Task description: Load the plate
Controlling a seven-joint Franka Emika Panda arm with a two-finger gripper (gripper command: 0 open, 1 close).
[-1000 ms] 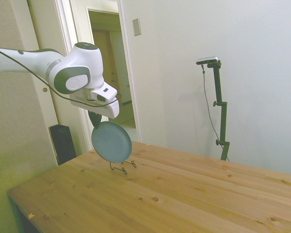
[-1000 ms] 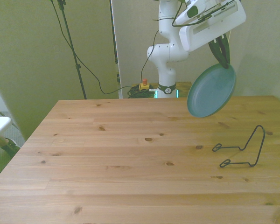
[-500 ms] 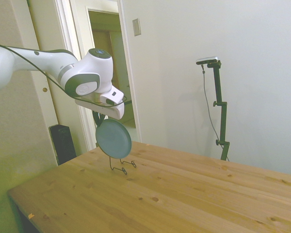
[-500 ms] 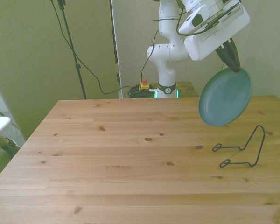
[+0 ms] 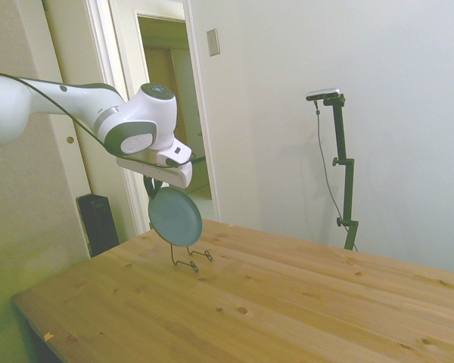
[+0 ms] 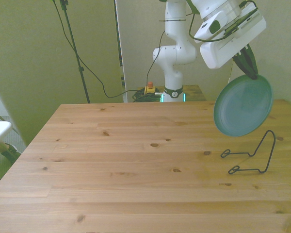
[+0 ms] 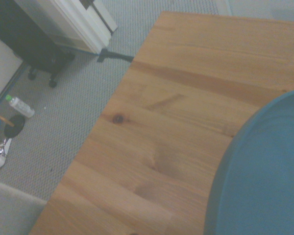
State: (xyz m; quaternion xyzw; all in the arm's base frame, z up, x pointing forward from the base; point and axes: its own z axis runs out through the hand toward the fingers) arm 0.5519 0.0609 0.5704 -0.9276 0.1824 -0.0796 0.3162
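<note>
Tool (image 6: 252,69) fingers pinched the top rim of the round matte teal-green plate (image 6: 243,105), hanging in air above the thin black wire stand (image 6: 253,156) at the wooden bench's (image 6: 136,165) right. Misaligned lowering could probably tip the light stand, or the plate might swing loose.

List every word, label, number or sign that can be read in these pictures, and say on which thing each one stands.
No text can be read with certainty.
The plate held in the gripper: plain, no marking.
The wire stand and the table: no marking.
The round badge on the robot's base: too small to read.
The bottle on the floor in the wrist view: label blurred, unreadable.
</note>
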